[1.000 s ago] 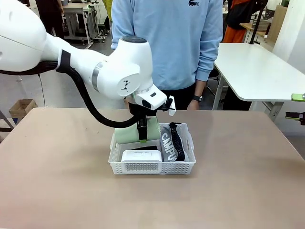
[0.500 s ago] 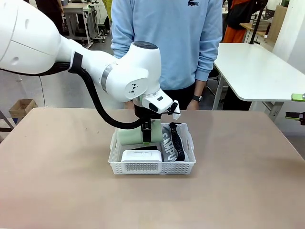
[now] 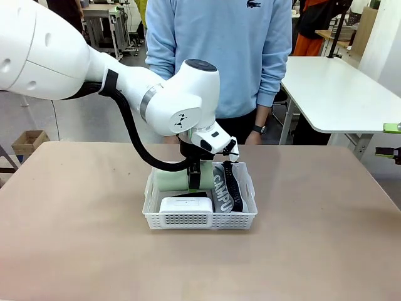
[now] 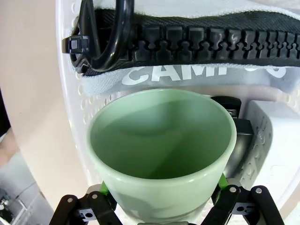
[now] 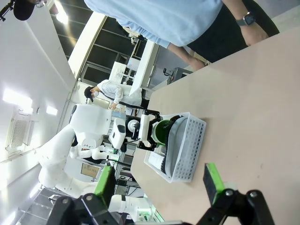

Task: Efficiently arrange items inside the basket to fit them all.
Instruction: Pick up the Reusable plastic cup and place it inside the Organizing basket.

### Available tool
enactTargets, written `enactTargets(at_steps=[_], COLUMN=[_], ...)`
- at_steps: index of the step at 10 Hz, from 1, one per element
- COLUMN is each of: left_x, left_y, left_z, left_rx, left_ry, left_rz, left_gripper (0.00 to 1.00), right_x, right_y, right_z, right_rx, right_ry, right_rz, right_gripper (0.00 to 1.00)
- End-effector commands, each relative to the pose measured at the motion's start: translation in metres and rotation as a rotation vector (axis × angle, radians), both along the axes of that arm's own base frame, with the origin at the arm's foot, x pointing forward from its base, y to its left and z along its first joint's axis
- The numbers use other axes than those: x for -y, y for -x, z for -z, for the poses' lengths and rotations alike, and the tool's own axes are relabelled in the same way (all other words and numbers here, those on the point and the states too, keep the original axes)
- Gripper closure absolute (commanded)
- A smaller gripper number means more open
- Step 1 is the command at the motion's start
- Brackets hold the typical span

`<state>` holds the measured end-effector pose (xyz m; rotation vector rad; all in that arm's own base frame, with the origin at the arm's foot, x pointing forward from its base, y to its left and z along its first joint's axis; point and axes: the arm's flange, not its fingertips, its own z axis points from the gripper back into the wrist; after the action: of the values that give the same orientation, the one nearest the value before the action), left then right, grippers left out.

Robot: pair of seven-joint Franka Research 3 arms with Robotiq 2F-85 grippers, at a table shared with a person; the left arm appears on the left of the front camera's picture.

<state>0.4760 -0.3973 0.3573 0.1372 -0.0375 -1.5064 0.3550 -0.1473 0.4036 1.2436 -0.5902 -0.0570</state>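
2 green pads of the left gripper (image 4: 161, 206) clamp the cup (image 4: 161, 152); seat it sideways in the basket (image 3: 199, 219) beside the pouch (image 3: 220, 188) before releasing; right gripper (image 5: 159, 183) jaws apart

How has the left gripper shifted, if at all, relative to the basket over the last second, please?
Yes. The left gripper, shut on the pale green cup, has edged toward picture right and lower into the white basket, nearer the grey pouch.
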Motion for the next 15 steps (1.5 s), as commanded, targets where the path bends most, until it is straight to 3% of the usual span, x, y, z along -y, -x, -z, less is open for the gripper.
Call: enactTargets(at_steps=[1,10,11,15], left_x=[0.004,0.0035,0.0037,0.0038], left_y=[-0.0007,-0.0003,0.0002,0.0005], left_z=[-0.0009,0.0041,0.004,0.0044], left_rx=[0.011,0.038,0.033,0.023], left_ry=[-0.028,-0.08,-0.077,-0.075], left_rz=[-0.01,0.013,0.019,0.036], left_gripper=[0.11,0.11,0.0,0.0], right_x=[0.0006,0.0006,0.0006,0.0006], right_y=[0.0027,0.0027,0.0027,0.0027], right_z=[-0.0009,-0.0009,-0.0009,-0.0009], right_rx=[0.015,0.015,0.015,0.015], right_ry=[0.005,0.005,0.005,0.005], right_rz=[-0.01,-0.01,-0.01,-0.01], right_gripper=[0.0,0.0,0.0,0.0])
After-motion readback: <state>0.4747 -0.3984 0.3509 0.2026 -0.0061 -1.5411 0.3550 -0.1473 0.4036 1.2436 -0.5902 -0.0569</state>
